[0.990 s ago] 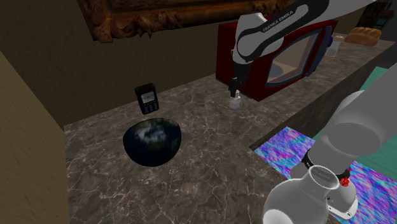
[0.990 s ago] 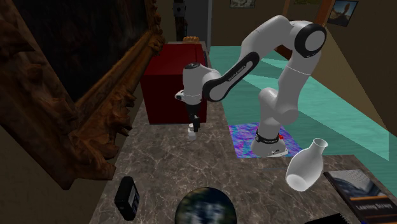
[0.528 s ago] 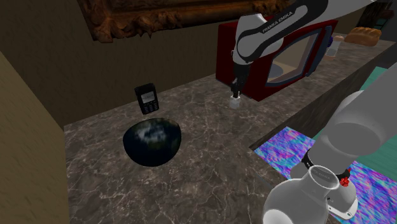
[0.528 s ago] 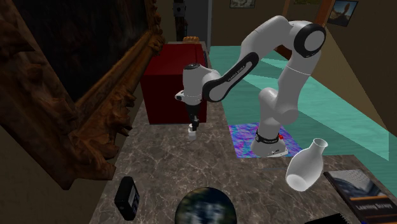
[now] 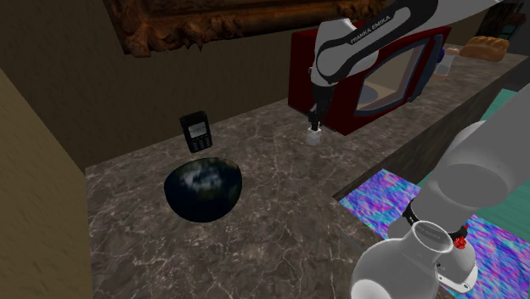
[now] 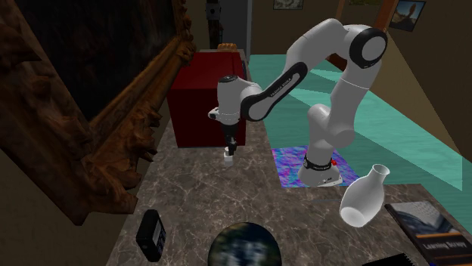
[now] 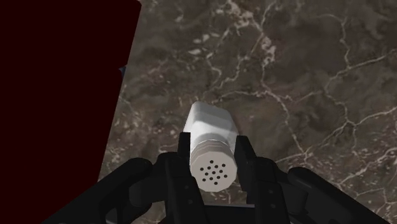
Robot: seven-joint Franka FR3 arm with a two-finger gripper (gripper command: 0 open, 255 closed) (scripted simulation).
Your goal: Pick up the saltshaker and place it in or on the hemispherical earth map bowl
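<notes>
On the marble counter [image 5: 280, 212], 7 o'clock of the red box [image 5: 297, 81], the white saltshaker [image 7: 208, 124] stands upright. Gripper [image 7: 214, 160] jaws are narrow, pinching its perforated cap. It's likely light, rigid and smooth, so it may slip; the squarer body is a safer hold. The earth-map bowl [image 5: 204, 191] is at 8 o'clock of it in the shoulder view.

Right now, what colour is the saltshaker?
The saltshaker is white, clearest in the wrist view.

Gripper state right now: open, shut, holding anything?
Gripper: closed on the white saltshaker, fingers clasping it on either side of its perforated cap.
</notes>
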